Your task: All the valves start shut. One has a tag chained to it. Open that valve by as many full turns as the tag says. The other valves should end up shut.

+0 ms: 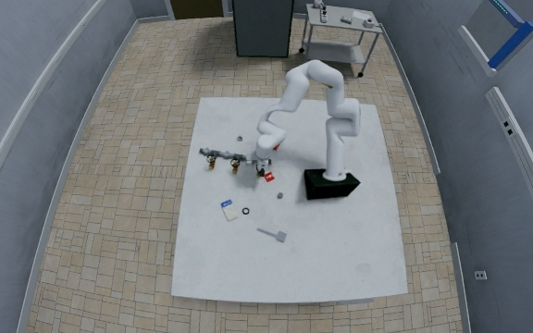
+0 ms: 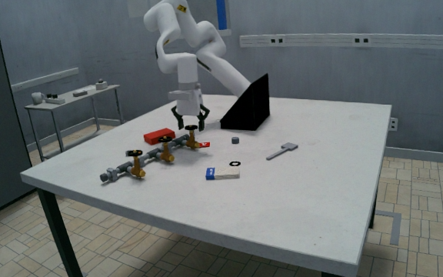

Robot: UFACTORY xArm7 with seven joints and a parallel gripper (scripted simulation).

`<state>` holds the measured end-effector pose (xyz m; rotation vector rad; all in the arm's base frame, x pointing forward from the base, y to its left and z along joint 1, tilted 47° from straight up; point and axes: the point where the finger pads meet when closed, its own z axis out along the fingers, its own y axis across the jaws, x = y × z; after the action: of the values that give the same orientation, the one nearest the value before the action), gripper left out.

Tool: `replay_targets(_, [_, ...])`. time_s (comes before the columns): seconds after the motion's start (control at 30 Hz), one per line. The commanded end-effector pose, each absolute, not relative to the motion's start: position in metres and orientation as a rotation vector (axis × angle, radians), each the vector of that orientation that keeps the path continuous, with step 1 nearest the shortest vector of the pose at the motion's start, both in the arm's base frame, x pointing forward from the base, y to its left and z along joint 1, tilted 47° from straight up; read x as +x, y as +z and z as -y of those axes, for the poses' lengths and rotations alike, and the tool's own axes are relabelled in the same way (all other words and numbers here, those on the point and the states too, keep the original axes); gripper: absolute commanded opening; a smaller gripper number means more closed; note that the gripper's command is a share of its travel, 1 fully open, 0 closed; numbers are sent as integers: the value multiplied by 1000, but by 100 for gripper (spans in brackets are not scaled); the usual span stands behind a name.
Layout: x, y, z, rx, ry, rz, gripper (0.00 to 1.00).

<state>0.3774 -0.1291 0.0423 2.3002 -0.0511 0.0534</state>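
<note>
A grey pipe (image 2: 144, 158) lies on the white table and carries three brass valves with black handwheels. The valve nearest the arm (image 2: 191, 137) has a small red tag (image 2: 204, 145) beside it; the tag also shows in the overhead view (image 1: 268, 176). The middle valve (image 2: 165, 148) and the far-end valve (image 2: 135, 163) stand further along the pipe. My gripper (image 2: 190, 124) points straight down with its fingers open on either side of the tagged valve's handwheel (image 2: 191, 127). In the overhead view the gripper (image 1: 261, 167) hides that valve.
A red block (image 2: 159, 135) lies behind the pipe. A white and blue box (image 2: 222, 173), a black ring (image 2: 235, 163), a small grey cylinder (image 2: 235, 140) and a grey spatula-like tool (image 2: 281, 150) lie on the table. The arm's black base (image 2: 248, 104) stands further back.
</note>
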Motion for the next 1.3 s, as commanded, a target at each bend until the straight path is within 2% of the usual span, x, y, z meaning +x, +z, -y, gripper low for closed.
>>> replay_targets(0.0, [379,43,127,2302,68,70,100])
replay_targets(0.3, [379,43,127,2277,213,396,100])
replay_targets(0.9, [379,42,127,1777,775,1673,100])
replay_targets(1.27, [379,43,127,1704,818,1773,100])
